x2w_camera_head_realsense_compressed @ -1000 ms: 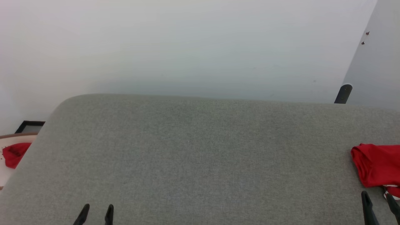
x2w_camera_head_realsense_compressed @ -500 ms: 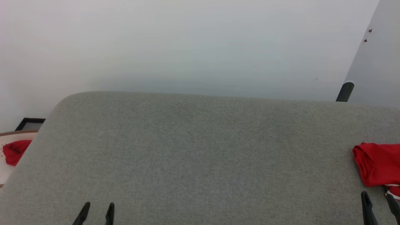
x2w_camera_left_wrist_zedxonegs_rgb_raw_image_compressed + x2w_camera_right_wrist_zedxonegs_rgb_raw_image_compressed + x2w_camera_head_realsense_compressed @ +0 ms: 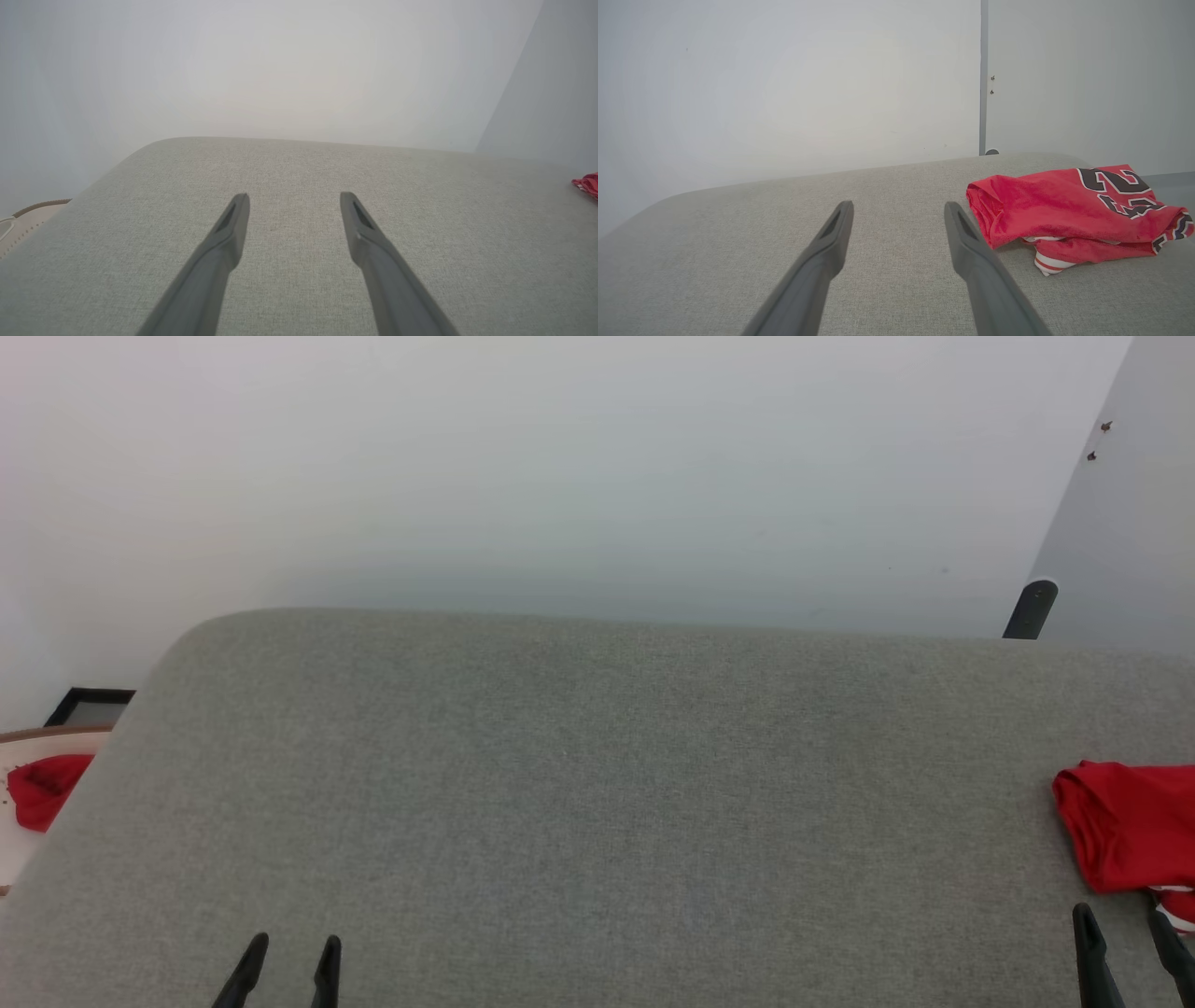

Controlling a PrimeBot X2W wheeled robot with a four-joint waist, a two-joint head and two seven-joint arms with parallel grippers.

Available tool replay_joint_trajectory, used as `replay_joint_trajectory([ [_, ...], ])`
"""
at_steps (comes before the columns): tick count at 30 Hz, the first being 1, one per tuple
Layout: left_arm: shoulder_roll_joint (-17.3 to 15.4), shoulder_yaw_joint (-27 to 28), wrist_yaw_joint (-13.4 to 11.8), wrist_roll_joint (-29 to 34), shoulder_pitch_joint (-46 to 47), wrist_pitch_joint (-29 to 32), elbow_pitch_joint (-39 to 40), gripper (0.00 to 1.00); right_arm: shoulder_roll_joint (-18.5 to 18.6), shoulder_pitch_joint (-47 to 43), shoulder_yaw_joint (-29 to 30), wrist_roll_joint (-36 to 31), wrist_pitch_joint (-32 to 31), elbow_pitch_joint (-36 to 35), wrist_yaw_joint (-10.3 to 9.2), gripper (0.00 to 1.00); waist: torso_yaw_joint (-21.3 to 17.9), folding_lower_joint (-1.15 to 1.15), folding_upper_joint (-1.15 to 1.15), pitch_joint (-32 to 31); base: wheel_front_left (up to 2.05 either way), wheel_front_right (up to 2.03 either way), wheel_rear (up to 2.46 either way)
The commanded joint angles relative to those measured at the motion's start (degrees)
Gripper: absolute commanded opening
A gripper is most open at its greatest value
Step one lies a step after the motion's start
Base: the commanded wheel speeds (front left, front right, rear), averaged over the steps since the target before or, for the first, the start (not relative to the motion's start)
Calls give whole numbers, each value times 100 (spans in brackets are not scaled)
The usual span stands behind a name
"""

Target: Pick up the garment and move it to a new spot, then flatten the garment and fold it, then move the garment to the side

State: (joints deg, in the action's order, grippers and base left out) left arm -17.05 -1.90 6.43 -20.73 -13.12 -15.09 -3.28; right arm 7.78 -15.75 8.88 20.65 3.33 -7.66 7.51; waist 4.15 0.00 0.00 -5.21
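Red shirt (image 3: 1125,826) bunched at the far right of the grey padded surface (image 3: 597,775), running off the right edge of the head view. The right gripper (image 3: 1118,919) hovers just on the near side of it, fingers spread apart and holding nothing. The left gripper (image 3: 295,943) is well apart from it at the lower left, fingers likewise spread and empty.

In the right wrist view the shirt (image 3: 1064,210) lies ahead and to the right of the right gripper (image 3: 897,205). Its rolled red edge is just beside the right-hand finger, not touching it. Its long axis runs crosswise to the fingers, from that rolled edge out to the end with the black print and the striped trim. In the left wrist view the left gripper (image 3: 294,196) points over bare surface, with a corner of the shirt (image 3: 587,183) at the far right edge.

The right arm is judged the nearer; a reach forward and to the right would probably meet the rolled edge first.
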Motion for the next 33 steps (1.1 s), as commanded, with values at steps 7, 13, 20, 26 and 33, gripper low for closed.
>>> replay_joint_trajectory([
  [7,19,18,-68,-100,41,4,23,100,-48,-1,-33,-46,13,-34,-4,100,-7,0,0,-17,0,0,0],
  [13,186,-36,-36,-169,-55,25,-230,0,-134,9,-38,80,-34,266,1,0,-11,0,0,-13,0,0,0],
  [20,288,43,-24,-756,121,208,-305,0,-163,201,-48,674,-120,425,1,0,-30,0,0,13,0,0,0],
  [26,382,113,-12,-1302,279,374,-368,0,-189,373,-65,1227,-192,569,1,0,-50,0,0,40,0,0,0],
  [33,484,187,2,-1890,450,552,-436,0,-218,561,-84,1825,-270,726,0,0,-72,0,0,71,0,0,0],
])
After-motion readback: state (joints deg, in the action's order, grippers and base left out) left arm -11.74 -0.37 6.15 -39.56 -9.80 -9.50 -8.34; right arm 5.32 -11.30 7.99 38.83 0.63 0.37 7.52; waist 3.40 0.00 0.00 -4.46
